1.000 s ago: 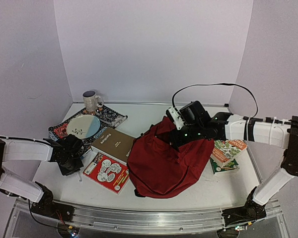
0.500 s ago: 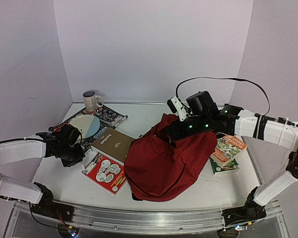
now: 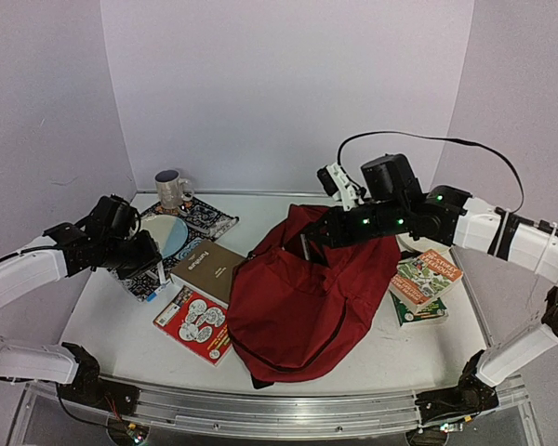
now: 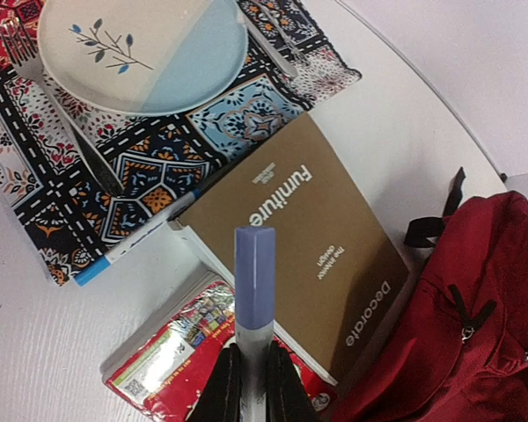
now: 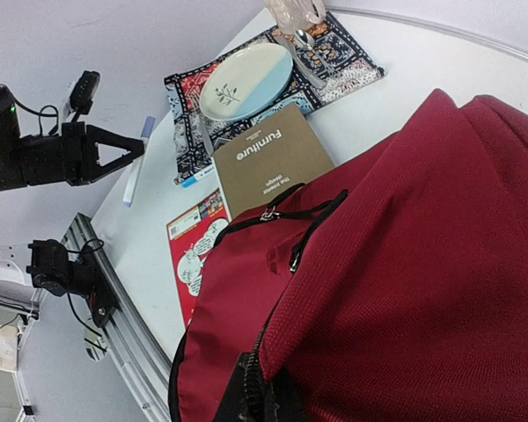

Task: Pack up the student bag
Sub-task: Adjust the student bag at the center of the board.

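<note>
Your left arm point(image 3: 20, 277): white links, black joints.
Your right arm point(image 3: 488, 228): white links, black joints, green lights.
Cable point(image 3: 428, 138): black, arching at twelve o'clock of your right arm.
Jaws: black.

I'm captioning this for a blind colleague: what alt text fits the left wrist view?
The left gripper pinches a lavender-blue marker above a brown book titled Furniture; a plate on a patterned placemat lies beyond, the red student bag at right.
</note>
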Controlling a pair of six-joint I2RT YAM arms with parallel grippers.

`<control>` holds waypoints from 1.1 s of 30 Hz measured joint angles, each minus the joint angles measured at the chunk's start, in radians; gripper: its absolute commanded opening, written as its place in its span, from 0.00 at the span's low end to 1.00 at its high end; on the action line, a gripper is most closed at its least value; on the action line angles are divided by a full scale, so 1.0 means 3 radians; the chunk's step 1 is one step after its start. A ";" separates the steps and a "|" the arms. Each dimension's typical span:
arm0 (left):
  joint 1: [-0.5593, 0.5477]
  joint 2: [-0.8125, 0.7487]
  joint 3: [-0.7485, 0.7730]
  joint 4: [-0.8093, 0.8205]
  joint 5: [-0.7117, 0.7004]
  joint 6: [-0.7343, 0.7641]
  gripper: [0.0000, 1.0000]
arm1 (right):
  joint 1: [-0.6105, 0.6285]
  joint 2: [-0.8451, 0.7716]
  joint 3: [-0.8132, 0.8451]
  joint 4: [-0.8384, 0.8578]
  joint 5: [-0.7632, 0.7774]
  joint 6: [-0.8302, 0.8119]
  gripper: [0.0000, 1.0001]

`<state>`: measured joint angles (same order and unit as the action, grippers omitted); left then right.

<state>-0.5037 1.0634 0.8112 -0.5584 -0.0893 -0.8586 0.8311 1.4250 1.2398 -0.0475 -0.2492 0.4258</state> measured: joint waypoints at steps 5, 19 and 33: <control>0.0000 0.0000 0.0149 -0.0006 0.0140 0.0073 0.00 | 0.0002 -0.0058 0.0079 0.0045 -0.0096 0.0077 0.00; -0.0446 0.0133 0.0234 0.0318 0.0680 0.0063 0.00 | 0.0034 0.0352 0.0022 0.0355 -0.0134 0.0246 0.00; -0.1066 0.0976 0.0357 0.1108 0.1235 -0.0007 0.00 | 0.0087 0.0599 -0.0092 0.0449 0.0160 0.0241 0.00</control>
<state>-0.8236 1.3563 0.9184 -0.2260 0.2811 -0.8608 0.8571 1.6047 1.2121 0.0872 -0.2011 0.4981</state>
